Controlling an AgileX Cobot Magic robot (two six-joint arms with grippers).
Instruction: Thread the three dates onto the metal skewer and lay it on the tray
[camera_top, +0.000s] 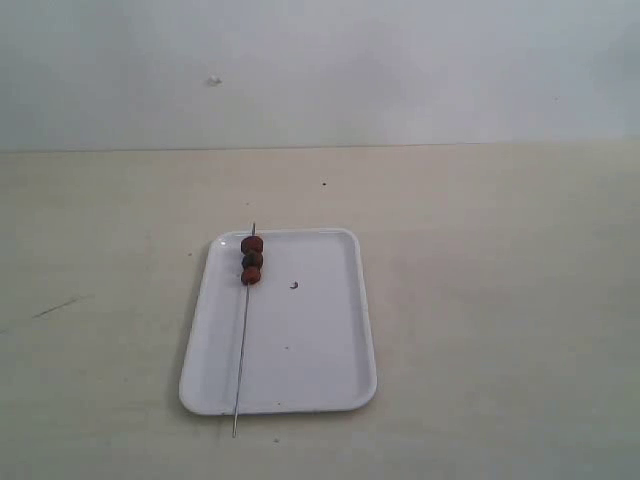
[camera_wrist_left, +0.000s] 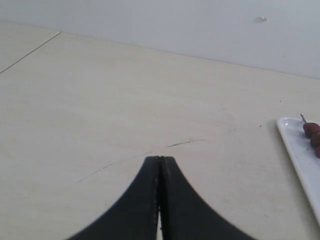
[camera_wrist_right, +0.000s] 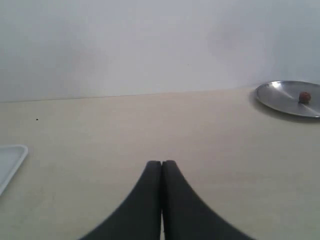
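Spanning every view: tabletop (camera_top: 500, 330), pale and matt, with a few faint scratches.

Tray (camera_top: 310, 350): white, rounded corners, shallow rim, flat near the middle of the tabletop. It carries the loaded skewer and one small dark speck (camera_top: 294, 285).

Metal plate (camera_wrist_right: 280, 97): round and shiny, well apart from the tray. It shows only in the right wrist view and holds a single spare reddish fruit (camera_wrist_right: 304, 97).

Left gripper (camera_wrist_left: 160, 165): jaws pressed together, holding nothing, low over bare tabletop beside the tray.

Right gripper (camera_wrist_right: 161, 167): jaws likewise closed and empty, on the tray's other side.

Metal skewer (camera_top: 242, 350): thin grey rod lying lengthwise along the tray's left part. Its far tip pokes just past the far rim and its near end juts beyond the near rim.

Three dates (camera_top: 251, 259): threaded in a touching row at the skewer's far end, resting on the tray.

Handling note: the task looks complete. The overhanging near end seems easy to knock, so any arm motion should lift clear and pass wide of the tray.
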